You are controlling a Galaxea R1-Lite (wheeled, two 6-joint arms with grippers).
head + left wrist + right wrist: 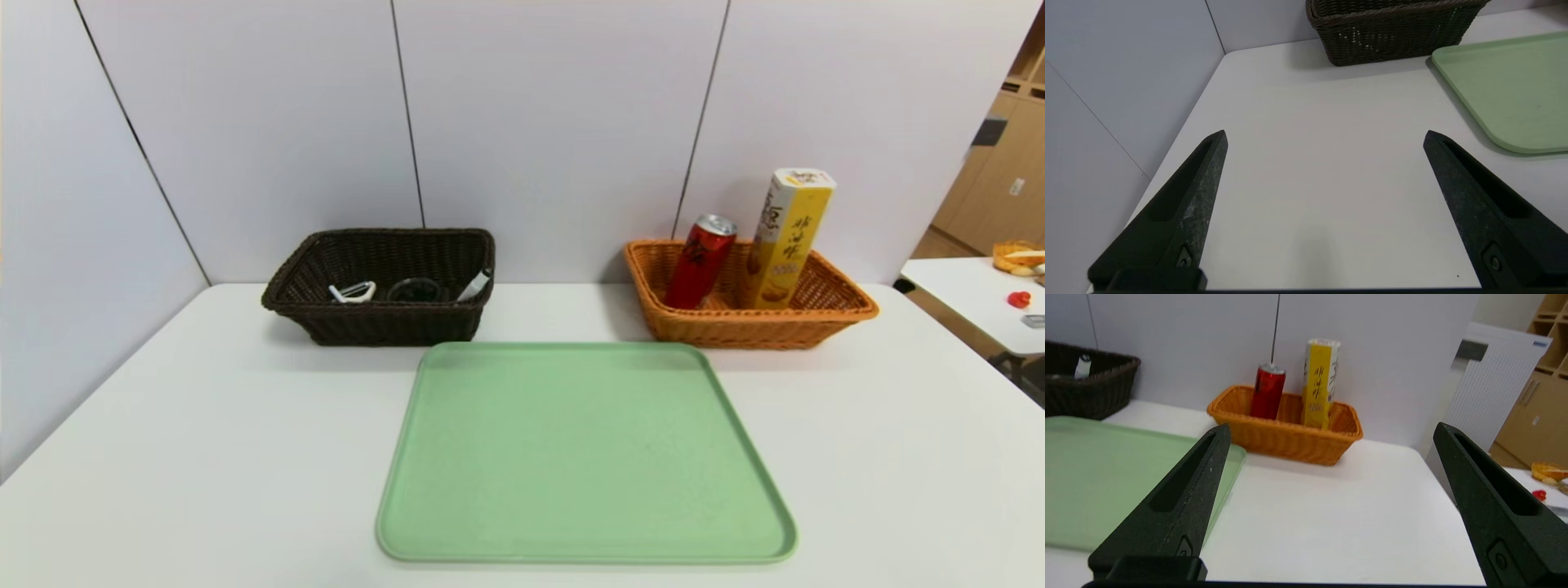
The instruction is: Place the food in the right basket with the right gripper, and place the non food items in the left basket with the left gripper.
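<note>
Green tray (pixel 584 457) bare between baskets, left gripper (pixel 1325 136) and right gripper (pixel 1331 430) spread wide over table (pixel 898 457) edges

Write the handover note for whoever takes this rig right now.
Left end effector: open, holding nothing, over bare table near the dark brown basket.
Right end effector: open, holding nothing, over the table in front of the orange basket.
Orange basket: red can and yellow snack box, both leaning.
Dark basket: peeler, dark cup, marker; the pen cannot be seen.
Green tray has nothing on it.
Done: sorting looks finished. Left: confirm the pen.
</note>
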